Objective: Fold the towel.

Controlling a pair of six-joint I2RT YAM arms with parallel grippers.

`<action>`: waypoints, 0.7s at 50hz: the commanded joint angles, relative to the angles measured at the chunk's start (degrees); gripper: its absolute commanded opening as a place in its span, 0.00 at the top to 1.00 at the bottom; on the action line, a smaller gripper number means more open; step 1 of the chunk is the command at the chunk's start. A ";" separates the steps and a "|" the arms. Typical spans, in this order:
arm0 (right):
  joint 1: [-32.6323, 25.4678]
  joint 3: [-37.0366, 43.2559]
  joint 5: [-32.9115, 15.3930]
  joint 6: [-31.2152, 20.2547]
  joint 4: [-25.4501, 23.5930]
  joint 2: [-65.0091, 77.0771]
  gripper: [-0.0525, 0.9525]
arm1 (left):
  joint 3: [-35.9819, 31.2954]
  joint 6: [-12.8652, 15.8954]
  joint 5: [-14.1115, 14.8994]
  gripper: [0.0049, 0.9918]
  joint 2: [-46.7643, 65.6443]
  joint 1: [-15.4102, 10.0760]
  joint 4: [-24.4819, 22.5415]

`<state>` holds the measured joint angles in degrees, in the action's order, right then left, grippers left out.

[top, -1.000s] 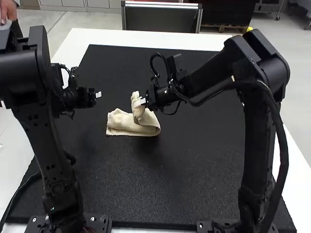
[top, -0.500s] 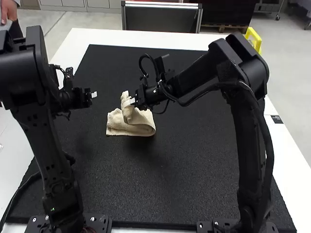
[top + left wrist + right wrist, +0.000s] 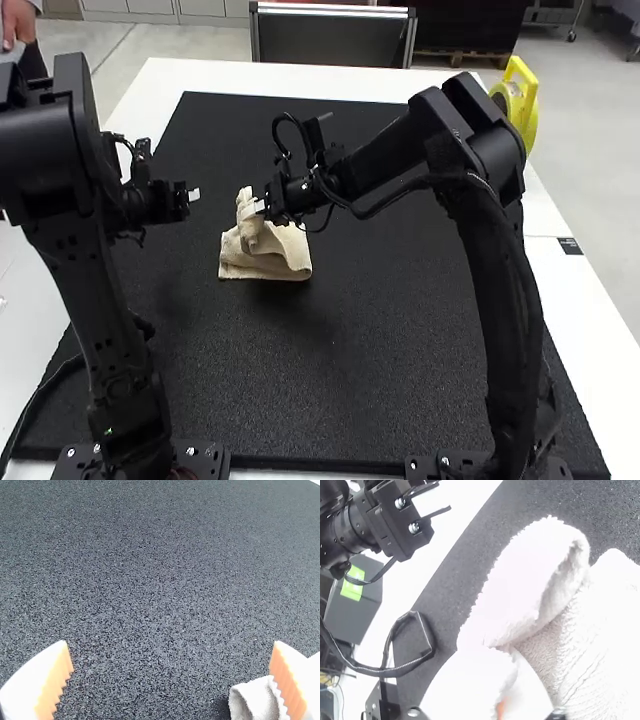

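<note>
The cream towel [image 3: 268, 258] lies on the black mat left of centre, its right part folded back over the rest and one end raised. At that raised end is my right gripper [image 3: 258, 206], shut on the cloth. In the right wrist view the towel [image 3: 530, 580] rises in a loop, and a layer of it covers most of my right gripper [image 3: 492, 697]. My left gripper [image 3: 194, 195] is held left of the towel, not touching it. The left wrist view has my left gripper [image 3: 172, 675] with fingers wide apart, and a towel corner [image 3: 260, 697] beside one finger.
The black mat [image 3: 400, 360] spreads around the towel over a white table [image 3: 160, 85]. A yellow object [image 3: 518, 100] stands at the table's far right, behind the right arm. Cables [image 3: 405, 669] hang near the left arm.
My right gripper has moved left, carrying the raised towel end over the left part, and the towel's right bend has drawn in. The left gripper shifted slightly left, then stayed still.
</note>
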<state>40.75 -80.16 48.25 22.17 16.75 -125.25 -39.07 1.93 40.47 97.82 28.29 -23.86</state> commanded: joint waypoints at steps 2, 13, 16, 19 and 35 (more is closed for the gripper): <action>0.47 -1.75 1.32 0.50 1.09 0.01 0.45 | 0.84 0.88 0.05 0.06 -0.26 1.15 -0.40; 0.12 -1.49 1.32 -0.03 2.32 0.01 0.03 | 1.19 1.05 0.05 0.06 -0.26 1.41 -0.40; -0.32 -1.49 1.23 0.15 2.32 0.01 0.03 | 1.28 1.05 0.05 0.06 -0.26 1.41 -0.40; -1.03 -1.58 1.23 0.41 2.23 0.18 0.03 | 1.28 1.05 0.05 0.06 -0.26 1.41 -0.40; -8.23 -1.14 -0.79 0.41 0.74 4.49 0.03 | 0.31 -0.26 -0.04 0.04 -2.81 1.06 -1.02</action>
<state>36.10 -80.18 48.45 22.50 17.78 -125.19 -37.95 2.11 40.47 97.82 29.23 -24.05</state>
